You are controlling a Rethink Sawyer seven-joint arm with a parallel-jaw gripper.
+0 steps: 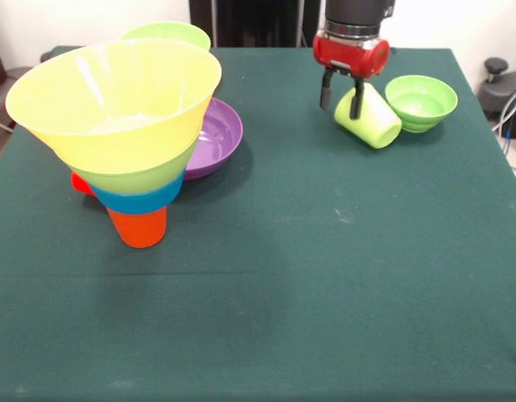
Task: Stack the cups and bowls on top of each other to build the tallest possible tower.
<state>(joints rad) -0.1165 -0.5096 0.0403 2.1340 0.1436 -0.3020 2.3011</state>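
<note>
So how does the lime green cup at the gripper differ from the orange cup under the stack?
The lime green cup lies tilted on the table, while the orange cup stands upright. The green one carries nothing; the orange one bears the blue bowl, a lime green bowl and the yellow bowl. The gripper has one finger inside the green cup's rim; the orange cup is untouched. Both are smooth, tapered and handleless.

red cup (80,182) mostly behind tower (124,126)
</note>
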